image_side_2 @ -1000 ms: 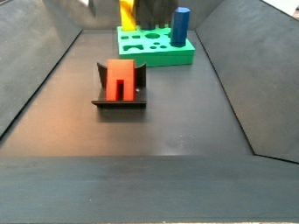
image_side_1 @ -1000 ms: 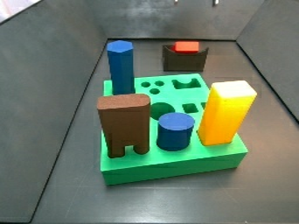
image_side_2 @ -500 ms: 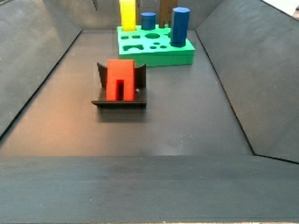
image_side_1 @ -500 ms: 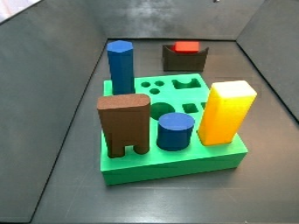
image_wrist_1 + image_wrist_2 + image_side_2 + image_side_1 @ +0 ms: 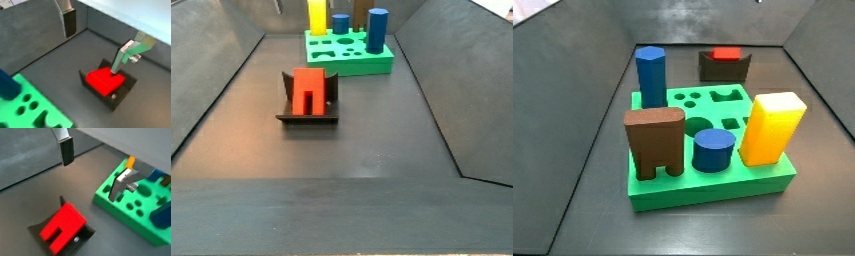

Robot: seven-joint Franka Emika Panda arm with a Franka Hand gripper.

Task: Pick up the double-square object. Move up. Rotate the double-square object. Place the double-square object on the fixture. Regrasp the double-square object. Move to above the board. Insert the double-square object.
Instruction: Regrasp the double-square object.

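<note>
**Block parked on the fixture, nothing stirring**

Holding both side views against those from a second ago, I find almost nothing changed: the double-square object (image 5: pixel 306 90) lies in the same place on the fixture (image 5: pixel 307 117), and the board (image 5: pixel 714 190) with its standing pieces has not shifted. My reading is that the placing step is done and the regrasp is what comes next.

My jaws (image 5: pixel 100 35) hang above the floor, spread wide, with nothing between them. In both wrist views one finger (image 5: pixel 65 150) sits well apart from the other (image 5: pixel 120 184), and the red block lies below, untouched. Neither side view shows my jaws at all.

The double-square object is glossy red, an elongated block lying lengthwise in the fixture's cradle. In a wrist view its near end (image 5: pixel 62 227) shows a slot cut into it, giving the stepped profile. In a side view only its red end (image 5: pixel 724 54) peeks above the dark fixture (image 5: pixel 723 68), behind the board. It looks settled and square, so I judge it should take a clean pinch across its flat sides.
</note>
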